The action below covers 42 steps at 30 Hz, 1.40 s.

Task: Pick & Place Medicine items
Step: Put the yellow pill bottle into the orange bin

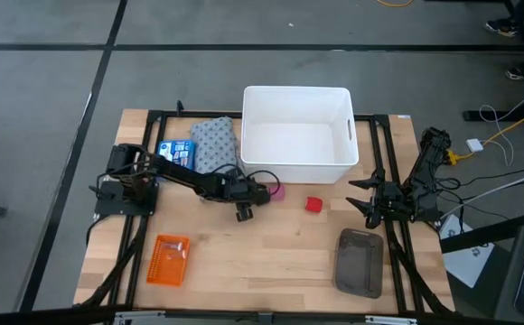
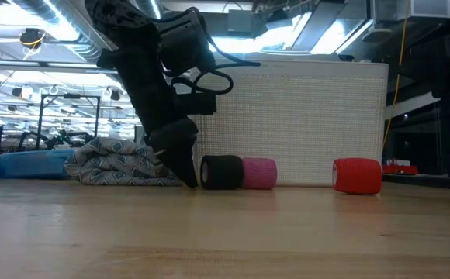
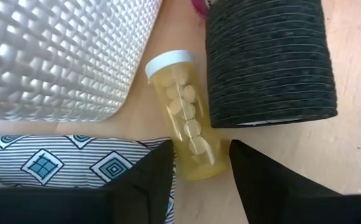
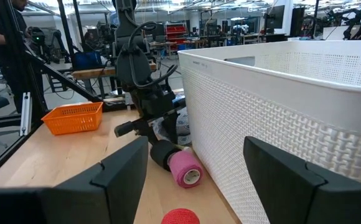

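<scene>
- The left gripper [image 3: 199, 180] sits low at centre-left of the high view, jaws parted with 1 finger on either side of the amber vial [image 3: 185, 115]. They have not closed on it.
- The vial lies on its side on the table, between the grey patterned cloth [image 3: 56, 158] and the black roll [image 3: 269, 59], just beside the white bin [image 1: 298, 131].
- The flat blue box [image 1: 175, 151] rests at the high view's left, next to the cloth.
- The right gripper [image 1: 363, 197] waits at the right edge, jaws spread and empty.
- The bin looks empty, so I judge 0 items placed; the silvery piece cannot be made out.
</scene>
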### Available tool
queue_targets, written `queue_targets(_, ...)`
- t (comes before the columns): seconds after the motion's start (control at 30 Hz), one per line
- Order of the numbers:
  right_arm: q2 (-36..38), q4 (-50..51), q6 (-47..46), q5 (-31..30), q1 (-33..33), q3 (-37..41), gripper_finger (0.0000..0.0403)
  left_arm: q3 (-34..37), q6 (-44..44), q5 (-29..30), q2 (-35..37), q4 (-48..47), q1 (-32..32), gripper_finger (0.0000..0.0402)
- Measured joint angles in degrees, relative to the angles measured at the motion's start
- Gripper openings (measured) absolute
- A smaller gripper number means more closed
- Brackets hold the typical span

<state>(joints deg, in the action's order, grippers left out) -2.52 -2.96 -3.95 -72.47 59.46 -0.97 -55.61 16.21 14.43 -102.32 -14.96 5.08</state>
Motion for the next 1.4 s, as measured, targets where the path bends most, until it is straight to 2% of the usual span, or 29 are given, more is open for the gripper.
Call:
queue_targets(0.37,0.0,0.0,-0.02,-0.01,-0.01,0.02,0.0265,0.02,3.13,-5.35,0.02,-0.28,1.69,0.0103)
queue_targets(0.77,0.0,0.0,-0.01,-0.02,-0.02,0.01,0.0265,0.1,7.99,-5.23,0.5,-0.63,7.27,0.01)
queue_targets(0.93,0.0,-0.02,-0.01,-0.15,-0.01,0.02,0.0265,0.31,10.52,-6.0,3.24,-4.5,9.48,0.01)
queue_targets(1.2,0.0,0.0,0.0,-0.13,0.0,0.02,0.0265,0.31,14.65,-0.52,10.0,-10.73,15.24,0.01)
queue_targets(1.4,0.0,0.0,-0.01,-0.13,-0.02,0.02,0.0265,0.22,21.24,2.15,16.36,-18.1,22.25,0.01)
